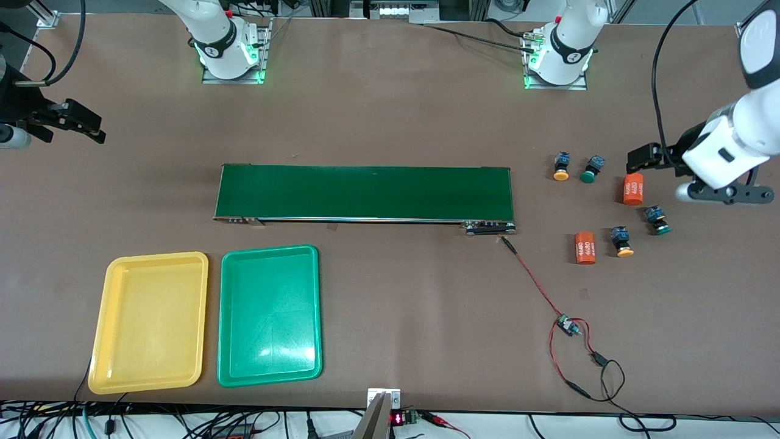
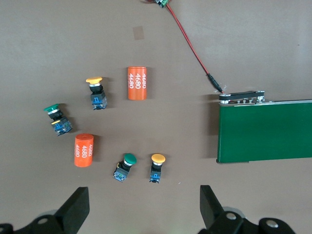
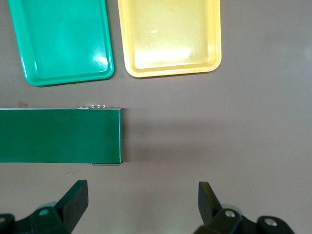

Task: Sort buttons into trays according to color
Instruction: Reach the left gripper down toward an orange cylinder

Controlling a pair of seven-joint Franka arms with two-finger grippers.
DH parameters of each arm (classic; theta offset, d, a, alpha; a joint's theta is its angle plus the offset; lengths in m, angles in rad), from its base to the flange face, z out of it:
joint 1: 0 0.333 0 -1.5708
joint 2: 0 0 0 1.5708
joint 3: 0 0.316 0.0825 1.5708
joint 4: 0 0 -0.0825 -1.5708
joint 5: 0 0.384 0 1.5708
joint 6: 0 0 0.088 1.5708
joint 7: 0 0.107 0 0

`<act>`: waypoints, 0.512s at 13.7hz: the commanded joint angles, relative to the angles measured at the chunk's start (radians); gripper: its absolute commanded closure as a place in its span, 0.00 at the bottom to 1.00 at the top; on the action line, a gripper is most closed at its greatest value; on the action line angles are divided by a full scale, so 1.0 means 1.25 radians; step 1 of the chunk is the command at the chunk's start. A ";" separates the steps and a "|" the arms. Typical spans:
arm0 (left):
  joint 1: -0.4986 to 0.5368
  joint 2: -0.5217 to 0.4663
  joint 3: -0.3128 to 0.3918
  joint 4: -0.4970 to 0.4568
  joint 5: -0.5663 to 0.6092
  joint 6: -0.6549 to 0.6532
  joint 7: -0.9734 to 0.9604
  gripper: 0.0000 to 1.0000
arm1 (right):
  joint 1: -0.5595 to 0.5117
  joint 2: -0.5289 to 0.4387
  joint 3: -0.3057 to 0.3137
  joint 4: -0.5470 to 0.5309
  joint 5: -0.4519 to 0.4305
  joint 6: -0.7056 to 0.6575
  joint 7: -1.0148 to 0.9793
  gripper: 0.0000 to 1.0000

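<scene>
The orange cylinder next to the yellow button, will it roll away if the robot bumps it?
Probably. The orange cylinder lies on its round side on the flat table, so a sideways nudge would likely roll it. It looks smooth, maybe slippery. Rolling, it might knock the yellow button beside it.

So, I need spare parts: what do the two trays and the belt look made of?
Yellow tray and green tray: glossy moulded plastic, judging by the glare spots and rounded rims. Conveyor belt: matte dark green, probably rubber or coated fabric; no glare.
</scene>
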 commanded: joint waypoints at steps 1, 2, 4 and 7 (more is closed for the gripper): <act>0.001 0.087 0.000 0.051 0.019 -0.018 0.011 0.00 | -0.030 0.017 0.000 0.012 0.008 0.003 -0.014 0.00; 0.000 0.113 0.001 0.051 0.019 -0.006 0.009 0.00 | -0.038 0.020 0.001 0.014 0.008 0.002 -0.014 0.00; -0.002 0.167 0.001 0.040 0.046 0.056 0.004 0.00 | -0.043 0.035 -0.001 0.016 0.010 0.003 -0.014 0.00; 0.000 0.247 0.000 0.004 0.110 0.179 0.002 0.00 | -0.029 0.035 -0.006 0.027 0.010 0.002 -0.014 0.00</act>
